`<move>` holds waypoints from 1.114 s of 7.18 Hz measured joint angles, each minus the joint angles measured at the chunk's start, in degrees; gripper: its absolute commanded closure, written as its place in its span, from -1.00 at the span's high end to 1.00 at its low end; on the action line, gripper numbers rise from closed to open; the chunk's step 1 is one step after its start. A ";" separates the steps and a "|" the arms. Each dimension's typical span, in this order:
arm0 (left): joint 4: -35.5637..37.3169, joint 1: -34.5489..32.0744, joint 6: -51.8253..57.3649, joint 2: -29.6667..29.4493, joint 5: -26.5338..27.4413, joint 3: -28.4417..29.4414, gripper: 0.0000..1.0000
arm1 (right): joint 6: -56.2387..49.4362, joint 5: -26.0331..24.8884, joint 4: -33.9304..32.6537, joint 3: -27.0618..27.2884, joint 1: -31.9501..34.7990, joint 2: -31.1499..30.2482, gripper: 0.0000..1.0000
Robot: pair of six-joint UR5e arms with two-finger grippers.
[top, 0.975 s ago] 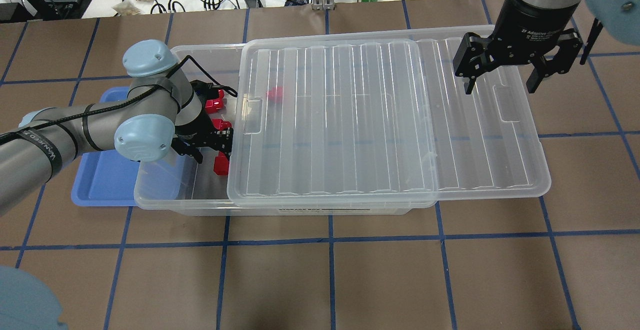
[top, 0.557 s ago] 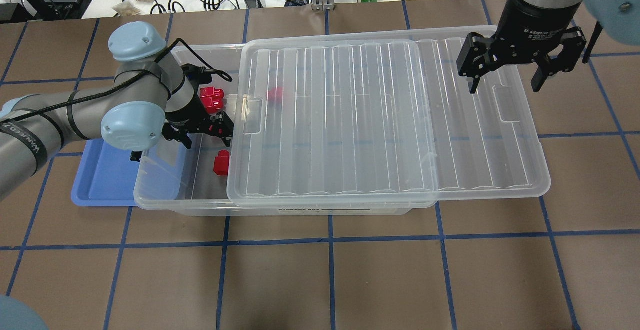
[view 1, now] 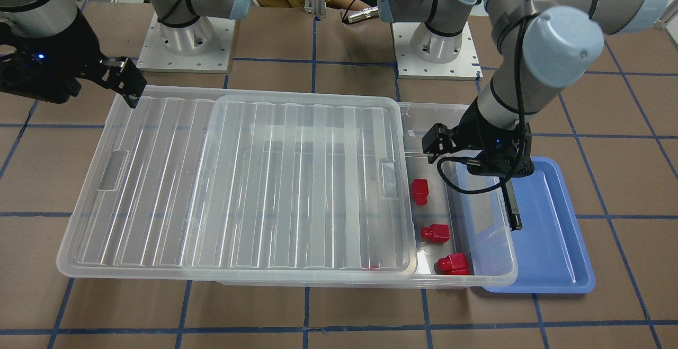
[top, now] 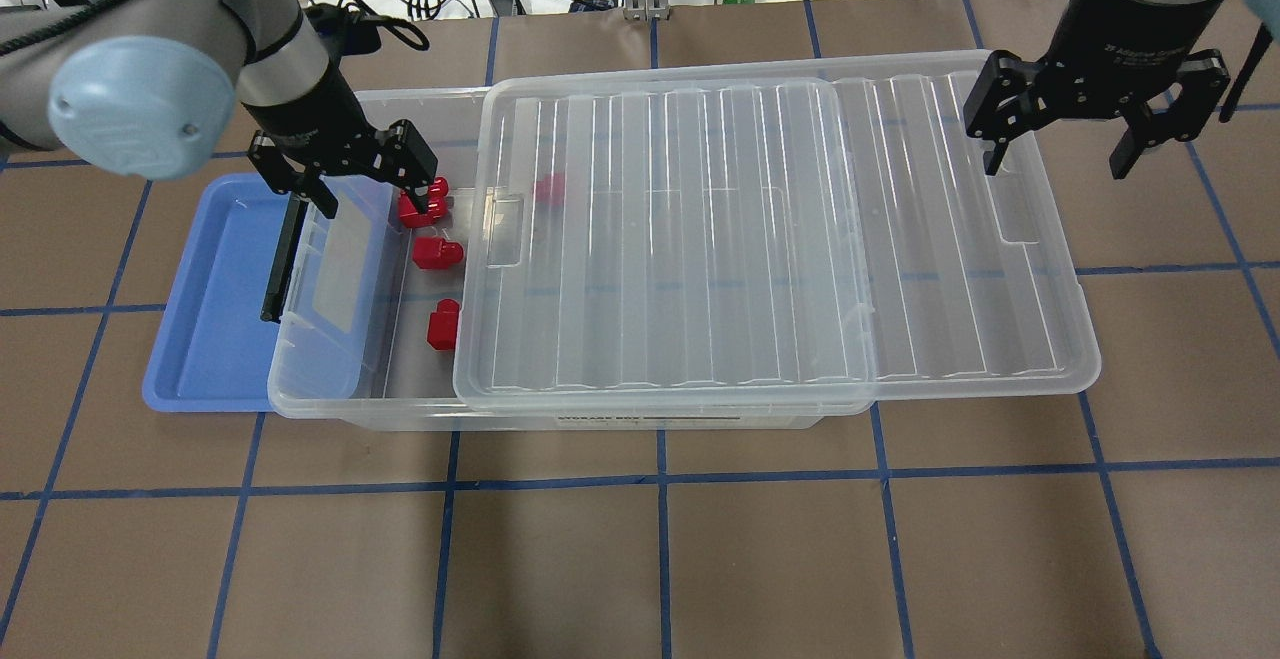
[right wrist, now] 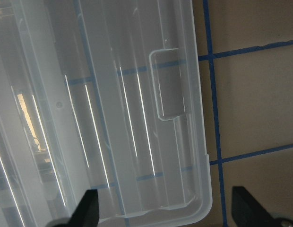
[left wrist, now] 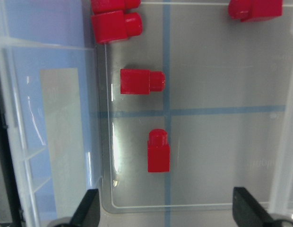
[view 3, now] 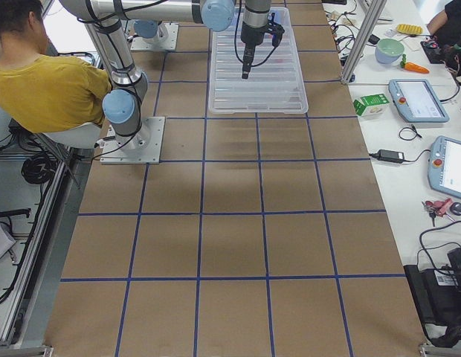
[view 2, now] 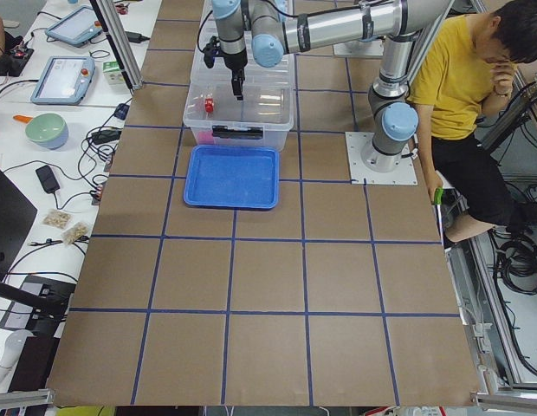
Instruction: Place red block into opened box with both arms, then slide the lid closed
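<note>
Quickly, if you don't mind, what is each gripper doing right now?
Left gripper: open, empty, above the box.
Right gripper: open, empty, over the lid end.

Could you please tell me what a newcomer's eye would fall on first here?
The bright red blocks lying in the uncovered end of the box, beneath the open left gripper, stand out first. Next comes the big clear lid, slid partway off towards the open right gripper, and the blue tray beside the box.
</note>
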 measured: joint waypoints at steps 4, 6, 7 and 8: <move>-4.22 -0.67 0.42 7.84 3.02 3.87 1.00 | -12.51 0.06 -4.77 2.70 -8.94 2.80 1.00; -3.98 -0.75 0.27 8.01 3.65 3.44 1.00 | -19.18 0.09 -10.50 6.71 -12.59 3.81 1.00; -3.83 -0.67 0.43 8.19 3.43 3.54 1.00 | -21.15 0.05 -13.61 8.98 -13.26 4.02 1.00; -3.80 -0.51 0.73 8.45 3.02 3.79 1.00 | -21.91 0.11 -16.10 10.87 -13.57 4.22 1.00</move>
